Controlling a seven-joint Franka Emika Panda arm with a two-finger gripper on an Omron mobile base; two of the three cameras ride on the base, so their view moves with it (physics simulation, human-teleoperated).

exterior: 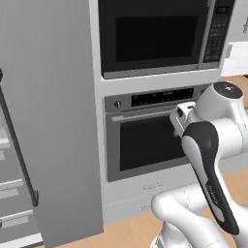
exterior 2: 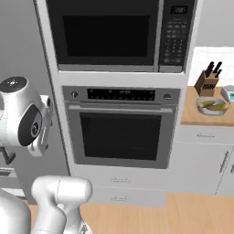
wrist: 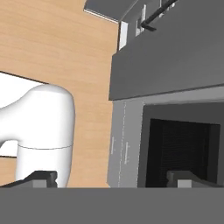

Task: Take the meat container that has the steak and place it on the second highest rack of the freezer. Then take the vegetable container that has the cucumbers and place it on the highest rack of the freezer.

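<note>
End effector (wrist: pixel 111 178) open; wall oven (exterior 2: pixel 122 125) ahead, wood floor (wrist: pixel 52 39).

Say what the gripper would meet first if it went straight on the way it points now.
Probably the wall oven: the open gripper looks at its dark door and the drawers beside it. Depth is unclear.

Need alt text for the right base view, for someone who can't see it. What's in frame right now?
A built-in wall oven faces the camera with a microwave stacked above it and two drawers below. To the right, a wooden counter holds a knife block and a bowl of yellow-green food. The robot's white arm rises at lower left over a wood floor.
</note>
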